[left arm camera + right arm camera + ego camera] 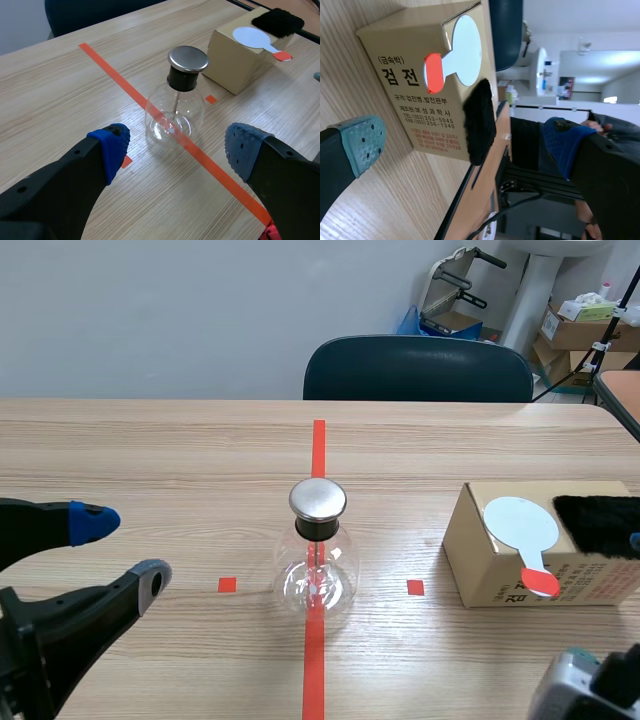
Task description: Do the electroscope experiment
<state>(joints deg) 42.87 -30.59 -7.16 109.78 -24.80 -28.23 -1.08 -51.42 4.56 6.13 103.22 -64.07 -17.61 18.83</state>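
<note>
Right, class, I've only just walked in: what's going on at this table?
Nothing is being handled yet. The glass electroscope stands on the table's red tape line, untouched. The left gripper is open, short of it, and the right gripper is open near the cardboard box. On that box lie a white paddle with a red handle and a piece of black fur, so charging has not started.
</note>
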